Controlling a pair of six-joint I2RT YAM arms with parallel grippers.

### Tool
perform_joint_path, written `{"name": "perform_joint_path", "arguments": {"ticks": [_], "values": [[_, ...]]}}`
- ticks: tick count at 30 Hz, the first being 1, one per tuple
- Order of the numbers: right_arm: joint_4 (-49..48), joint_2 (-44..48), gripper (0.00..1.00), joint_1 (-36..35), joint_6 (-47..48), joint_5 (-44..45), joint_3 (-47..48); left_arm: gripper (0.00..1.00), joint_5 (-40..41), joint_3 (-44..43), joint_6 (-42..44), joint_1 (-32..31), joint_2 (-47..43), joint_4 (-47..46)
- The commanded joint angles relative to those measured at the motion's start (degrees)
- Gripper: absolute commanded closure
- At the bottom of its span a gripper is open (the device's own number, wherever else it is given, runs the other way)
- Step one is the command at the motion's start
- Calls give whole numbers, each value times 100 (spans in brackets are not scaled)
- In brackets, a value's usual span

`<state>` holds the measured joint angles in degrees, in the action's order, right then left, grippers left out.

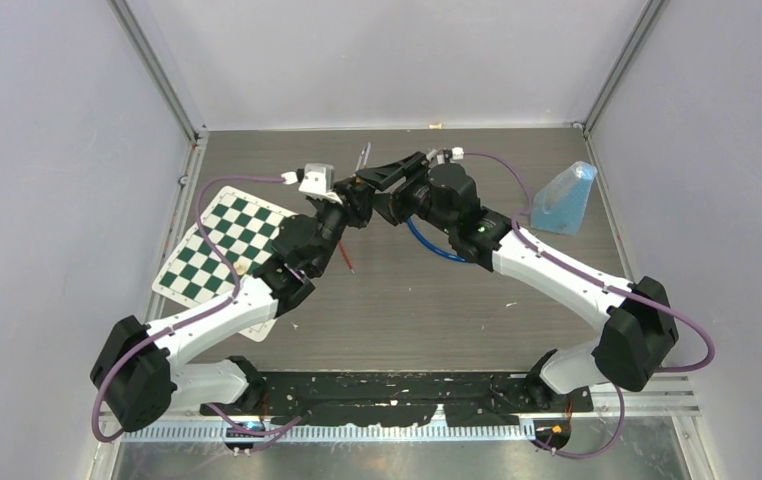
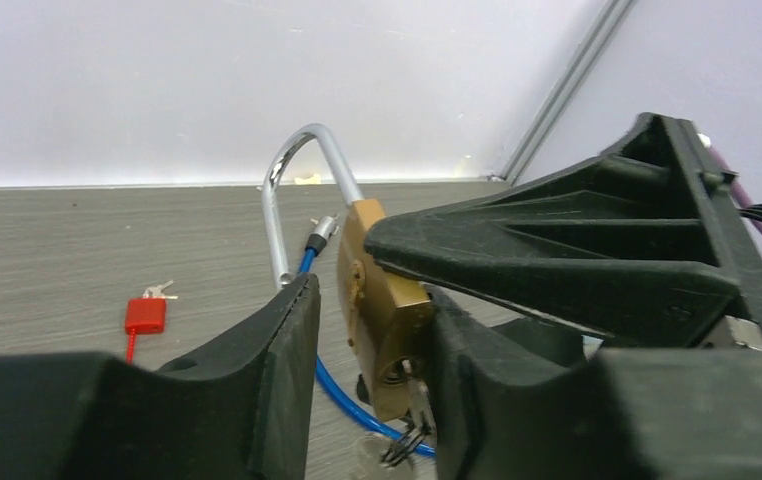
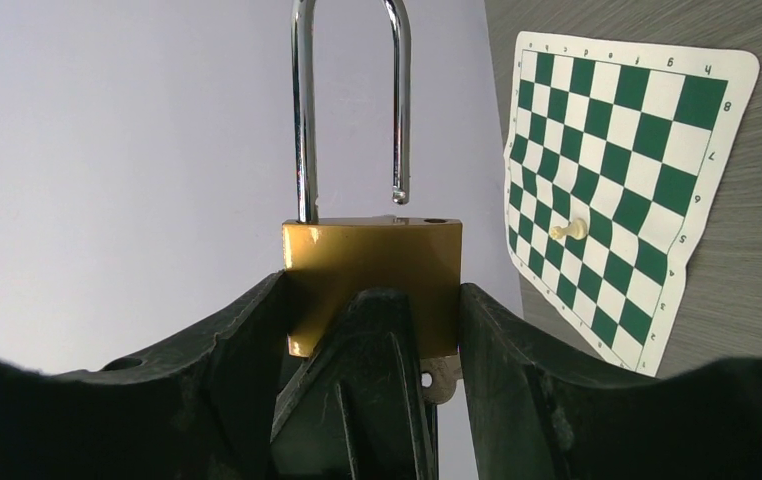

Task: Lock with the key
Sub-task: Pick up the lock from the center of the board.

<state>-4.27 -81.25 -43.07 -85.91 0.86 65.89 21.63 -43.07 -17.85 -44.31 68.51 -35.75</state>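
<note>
Your right end effector [image 3: 372, 292] is clamped on the sides of the brass padlock [image 3: 367, 255]. It holds the lock up off the desk [image 1: 427, 300], mid-workspace, probably so the keyhole end faces your other arm. Your left end effector [image 2: 372, 305] is partly open and straddles the lock's lower end, where the key [image 2: 417, 398] sits in the keyhole. There's a gap on one side and no pinch visible. Padlock: gold body, chrome shackle [image 3: 302, 110] popped open, free leg just above its hole. Not locked yet.
</note>
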Motion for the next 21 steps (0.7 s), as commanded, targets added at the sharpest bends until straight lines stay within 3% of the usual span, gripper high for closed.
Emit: {"name": "perform_joint_path", "arguments": {"ticks": [1, 7, 11, 14, 18, 21], "values": [[-848, 316, 70, -44, -365, -108, 69, 66, 14, 37, 258, -62, 43, -487], [-929, 333, 70, -38, -656, -321, 54, 97, 81, 108, 440, -76, 119, -603], [-905, 339, 68, -41, -687, -318, 55, 100, 42, 174, 646, -79, 62, -682], [-846, 319, 59, -39, -637, -273, 33, 100, 30, 199, 828, -77, -67, -688], [-863, 340, 29, -43, -515, -133, -136, 100, -16, 263, 979, -77, -340, -596], [-1073, 414, 14, -45, -492, -4, -336, 100, -105, 211, 1046, -77, -540, -335]]}}
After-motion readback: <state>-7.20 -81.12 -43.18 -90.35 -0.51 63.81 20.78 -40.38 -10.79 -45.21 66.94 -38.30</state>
